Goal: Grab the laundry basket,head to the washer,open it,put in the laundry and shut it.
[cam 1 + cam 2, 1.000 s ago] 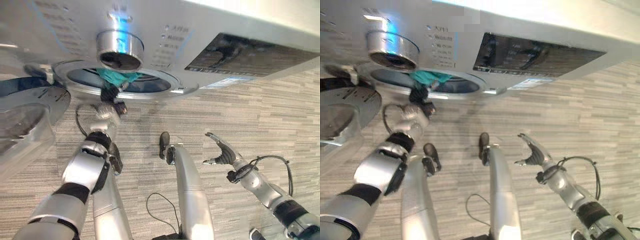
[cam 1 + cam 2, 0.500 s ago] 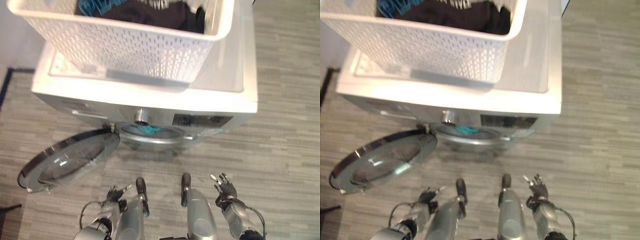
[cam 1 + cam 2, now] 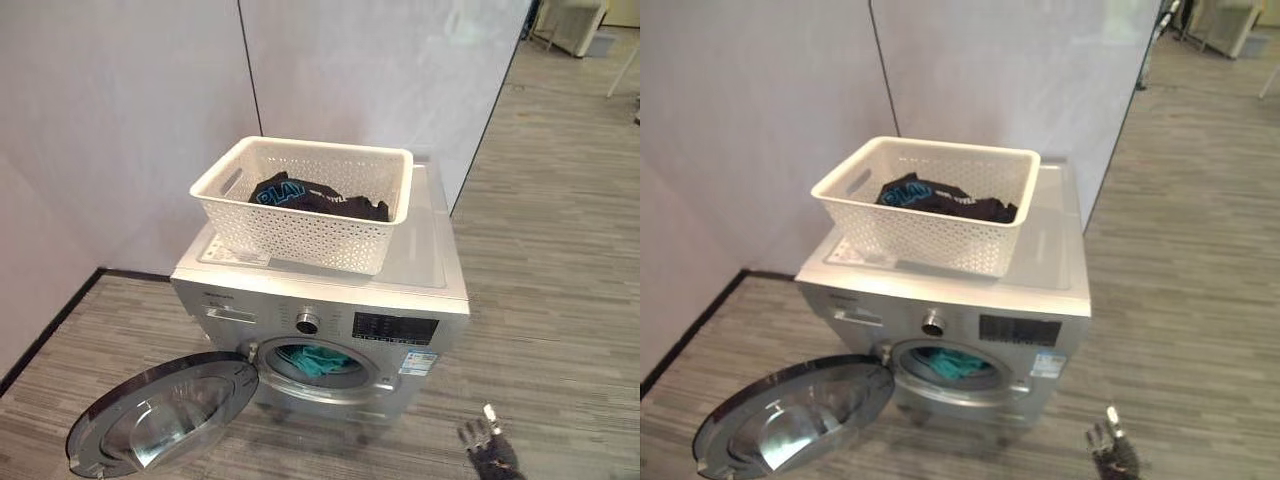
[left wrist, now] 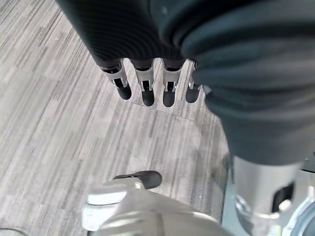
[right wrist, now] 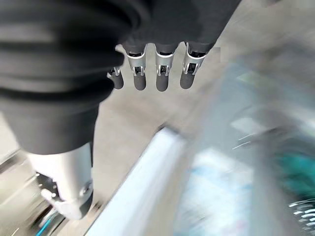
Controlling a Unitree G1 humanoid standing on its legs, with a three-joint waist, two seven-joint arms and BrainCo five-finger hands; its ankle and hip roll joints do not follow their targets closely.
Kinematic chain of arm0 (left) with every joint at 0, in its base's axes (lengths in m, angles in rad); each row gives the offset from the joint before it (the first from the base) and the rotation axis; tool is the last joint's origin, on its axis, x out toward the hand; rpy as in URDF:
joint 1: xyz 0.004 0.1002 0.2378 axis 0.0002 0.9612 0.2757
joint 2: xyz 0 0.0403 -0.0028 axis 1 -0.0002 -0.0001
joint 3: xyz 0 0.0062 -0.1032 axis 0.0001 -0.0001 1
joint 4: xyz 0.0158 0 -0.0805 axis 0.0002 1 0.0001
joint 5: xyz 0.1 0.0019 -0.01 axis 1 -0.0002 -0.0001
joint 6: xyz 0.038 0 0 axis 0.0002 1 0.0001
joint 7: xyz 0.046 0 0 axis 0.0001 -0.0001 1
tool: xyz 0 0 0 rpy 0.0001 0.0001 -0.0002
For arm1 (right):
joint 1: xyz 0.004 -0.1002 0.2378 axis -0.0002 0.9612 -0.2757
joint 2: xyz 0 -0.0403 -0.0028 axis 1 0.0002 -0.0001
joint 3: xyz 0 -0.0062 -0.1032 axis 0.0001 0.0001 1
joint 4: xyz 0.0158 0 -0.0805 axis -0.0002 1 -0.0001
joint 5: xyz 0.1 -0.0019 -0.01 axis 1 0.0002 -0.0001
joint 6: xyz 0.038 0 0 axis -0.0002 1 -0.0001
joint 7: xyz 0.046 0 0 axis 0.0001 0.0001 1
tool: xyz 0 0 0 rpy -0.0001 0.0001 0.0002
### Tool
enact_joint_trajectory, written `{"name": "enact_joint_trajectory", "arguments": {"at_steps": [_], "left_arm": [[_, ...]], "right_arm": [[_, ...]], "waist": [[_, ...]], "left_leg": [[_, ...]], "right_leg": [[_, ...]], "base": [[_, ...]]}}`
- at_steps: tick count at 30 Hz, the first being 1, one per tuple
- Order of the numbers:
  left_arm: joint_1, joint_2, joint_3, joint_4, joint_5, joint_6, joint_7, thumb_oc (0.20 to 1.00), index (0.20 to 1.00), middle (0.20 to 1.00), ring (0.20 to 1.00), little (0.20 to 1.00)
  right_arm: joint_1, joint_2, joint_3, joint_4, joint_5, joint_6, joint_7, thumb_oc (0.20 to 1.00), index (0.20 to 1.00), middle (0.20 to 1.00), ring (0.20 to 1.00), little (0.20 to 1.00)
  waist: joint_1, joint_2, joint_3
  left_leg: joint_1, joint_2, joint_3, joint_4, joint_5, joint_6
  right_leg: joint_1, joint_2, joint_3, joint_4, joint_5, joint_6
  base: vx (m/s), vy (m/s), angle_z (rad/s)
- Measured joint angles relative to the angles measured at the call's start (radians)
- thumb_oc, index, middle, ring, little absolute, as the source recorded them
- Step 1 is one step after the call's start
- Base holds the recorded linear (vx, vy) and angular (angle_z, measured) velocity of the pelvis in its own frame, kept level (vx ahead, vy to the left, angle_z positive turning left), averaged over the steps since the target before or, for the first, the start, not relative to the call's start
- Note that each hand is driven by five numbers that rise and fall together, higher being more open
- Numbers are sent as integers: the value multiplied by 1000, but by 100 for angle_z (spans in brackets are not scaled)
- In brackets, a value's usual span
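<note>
Showing at the bottom right edge of the left eye view, the right hand [image 3: 488,450] sits low over the floor [image 3: 560,300], fingers down and spread, holding nothing. Its own wrist view has the fingers [image 5: 163,73] straight in a row, tips free, with a blurred stretch of the washer [image 5: 236,162] past them and a teal patch at the right edge.

Left hand [image 4: 147,81]: wrist view looks down along straight, relaxed fingers hanging over grey plank floor [image 4: 54,113]; they touch nothing and carry nothing. Thumb tip [image 4: 142,179] is apart from the fingers, lower in that frame.

Washer [image 3: 330,320] stands at frame centre against a pale wall [image 3: 130,110]. Its round door [image 3: 160,415] is swung wide open to the lower left, glass facing up. Teal cloth [image 3: 315,360] lies inside the drum opening, at the front. A knob [image 3: 308,322] sits above the opening, with a dark panel [image 3: 392,328] just to its right.

White perforated laundry basket [image 3: 310,205] rests on the washer top, toward its left and back. Dark clothes [image 3: 320,200] with light blue print lie in the basket bottom. Both hands are well apart from the basket and washer.
</note>
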Motion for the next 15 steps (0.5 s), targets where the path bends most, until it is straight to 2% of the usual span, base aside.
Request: {"name": "enact_joint_trajectory", "arguments": {"at_steps": [2, 5, 8, 10, 13, 14, 15], "left_arm": [[7, -1, 3, -5, -1, -6, 0, 1000, 1000, 1000, 1000, 1000], [23, -3, 34, -35, -3, -8, -7, 1000, 1000, 1000, 1000, 1000], [31, 1, 31, -38, -3, -11, -17, 1000, 1000, 1000, 1000, 1000], [39, 0, 29, -44, -2, -11, -29, 1000, 1000, 1000, 1000, 1000], [36, 7, 20, -46, -1, -12, -31, 1000, 1000, 1000, 1000, 1000], [35, 11, 6, -50, 2, -12, -30, 1000, 1000, 1000, 1000, 1000], [33, 7, -10, -76, 21, -12, -31, 1000, 1000, 1000, 1000, 1000]], "right_arm": [[-4, -38, -67, -120, -18, -41, -17, 1000, 1000, 1000, 1000, 1000], [-5, -175, -149, -294, -76, -71, -40, 1000, 1000, 1000, 1000, 1000], [-74, -342, -253, -267, -176, -121, -96, 1000, 1000, 1000, 1000, 1000], [-119, -458, -265, -262, -280, -120, -136, 1000, 1000, 1000, 1000, 1000], [-226, -533, -260, -270, -404, -147, -188, 1000, 1000, 1000, 1000, 1000], [-251, -563, -237, -272, -490, -144, -217, 1000, 1000, 1000, 1000, 1000], [-261, -736, -118, -358, -758, -95, -247, 1000, 1000, 1000, 1000, 1000]], "waist": [[0, -2, -3], [1, -11, -8], [0, -39, -24], [4, -52, -24], [3, -67, -17], [6, -75, -14], [14, -73, -3]], "left_leg": [[1, 0, -1, 0, 0, 0], [0, -1, -2, 0, 0, 0], [-3, -5, -25, 1, 9, 1], [-2, -7, -27, 1, 8, 1], [-4, -7, -26, 1, 9, 2], [-8, -6, -28, 1, 9, 0], [-21, -10, -33, 0, 12, -1]], "right_leg": [[1, 0, -1, -4, 0, 1], [1, -1, -3, -4, 1, 2], [9, -2, -26, 3, 7, -5], [11, -2, -28, 3, 7, -5], [9, -1, -28, 3, 8, -4], [8, -1, -30, 3, 8, -5], [-3, -5, -43, -2, 9, -3]], "base": [[0, 0, 0], [0, 0, 0], [16, 41, 15], [5, 22, 7], [-11, 23, -1], [7, 14, 7], [13, 16, 14]]}}
